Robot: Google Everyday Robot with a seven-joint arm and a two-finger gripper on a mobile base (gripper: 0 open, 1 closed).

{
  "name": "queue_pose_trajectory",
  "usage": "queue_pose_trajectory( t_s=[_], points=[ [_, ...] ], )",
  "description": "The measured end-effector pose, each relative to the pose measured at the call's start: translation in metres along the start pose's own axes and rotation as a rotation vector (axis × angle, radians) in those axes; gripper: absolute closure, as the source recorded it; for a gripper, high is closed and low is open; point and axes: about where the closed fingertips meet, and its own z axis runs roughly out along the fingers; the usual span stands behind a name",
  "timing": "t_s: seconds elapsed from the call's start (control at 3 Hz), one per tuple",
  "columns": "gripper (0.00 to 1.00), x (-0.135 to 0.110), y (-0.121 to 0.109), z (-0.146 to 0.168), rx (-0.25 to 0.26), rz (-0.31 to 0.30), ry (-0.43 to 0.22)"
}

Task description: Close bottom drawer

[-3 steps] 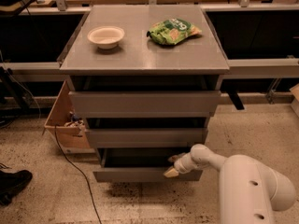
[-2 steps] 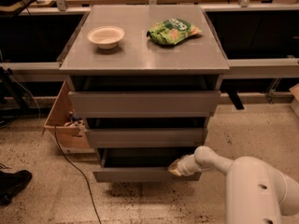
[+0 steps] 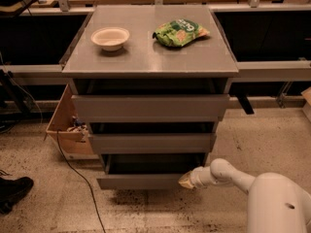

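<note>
Camera view shows the bottom drawer (image 3: 138,181) pulled partway out, its tray open beneath the mid-sized drawer (image 3: 150,143). The hand (image 3: 187,181) sits low at the right end of the bottom drawer's flat front, touching it; it is shut. On the worktop (image 3: 146,59) a white bowl (image 3: 110,37) stands left of a green snack bag (image 3: 180,32). A cardboard box (image 3: 65,130) sits on the floor to the left.
</note>
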Motion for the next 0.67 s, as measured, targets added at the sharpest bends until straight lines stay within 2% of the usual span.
queue_pose_trajectory(
  t_s=[0.67],
  points=[
    [1.0,0.035,0.005,0.008,0.013,0.124,-0.12]
  ],
)
